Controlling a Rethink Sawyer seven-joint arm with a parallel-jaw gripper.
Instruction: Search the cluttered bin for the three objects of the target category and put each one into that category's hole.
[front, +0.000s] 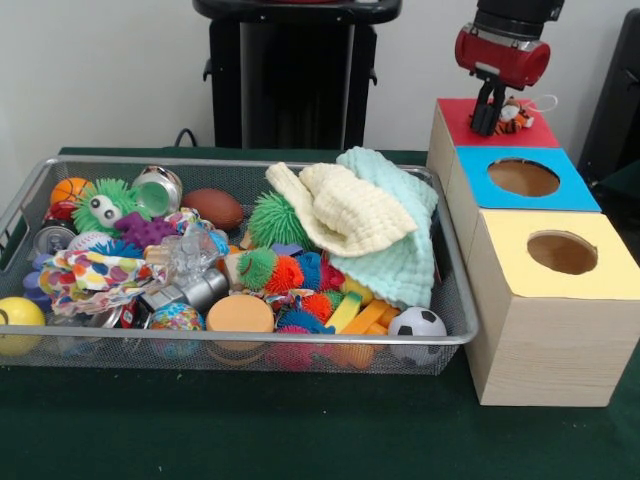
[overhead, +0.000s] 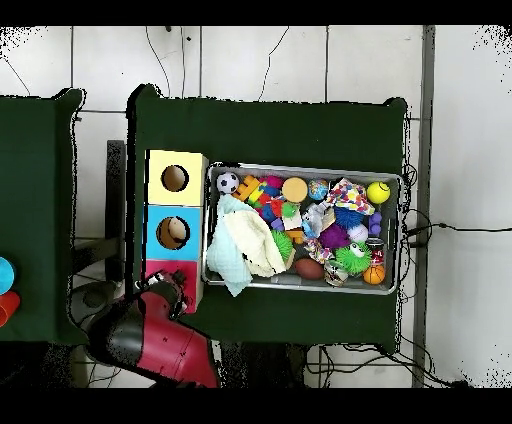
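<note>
- Even, soft indoor light; no hard glare.
- Dark green cloth table top reads dim; a faint shadow lies under the long silver wire-mesh basket.
- Front view slightly soft; overhead detail coarse.

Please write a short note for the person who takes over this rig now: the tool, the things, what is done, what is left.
Tool: over the red-topped box, by a small orange striped toy; whether it grips the toy I cannot tell.
The hole in the red top is hidden by the tool.
Bin: full of mixed toys and two cloths.
Done: unclear how many are already in.
Left: finish this drop, then search the bin again.
</note>
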